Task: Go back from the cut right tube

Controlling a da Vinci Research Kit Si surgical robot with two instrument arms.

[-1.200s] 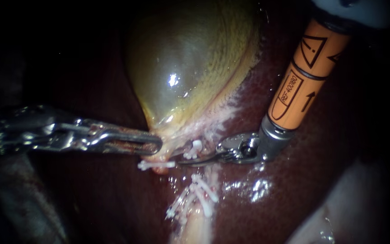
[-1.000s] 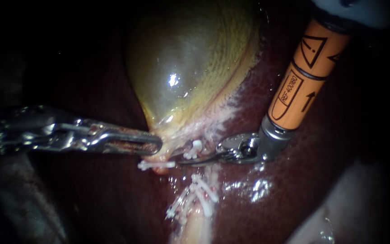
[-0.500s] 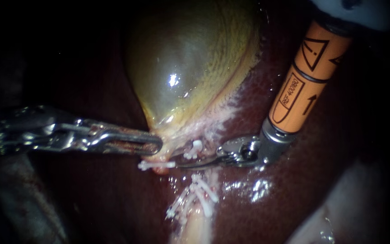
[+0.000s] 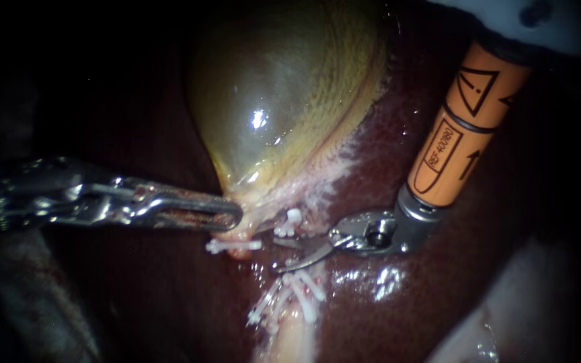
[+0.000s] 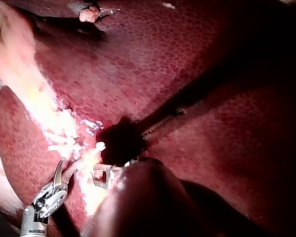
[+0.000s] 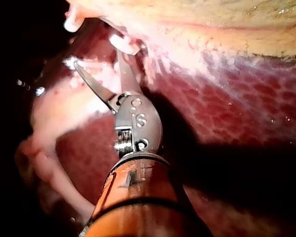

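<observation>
Right tube [image 4: 282, 321] lies cut on the liver [image 4: 371, 323], just below the gallbladder [image 4: 270, 101], with white clips [image 4: 300, 286] on its lower stump. The right instrument's claw [image 4: 284, 254] lay closed across the gap half a second ago. Now it gapes open, holds nothing, and sits a little farther out. The left instrument's claw [image 4: 233, 216] stays clamped on the gallbladder's neck. From where I stand, the retreat looks begun, and the way back looks clear.
</observation>
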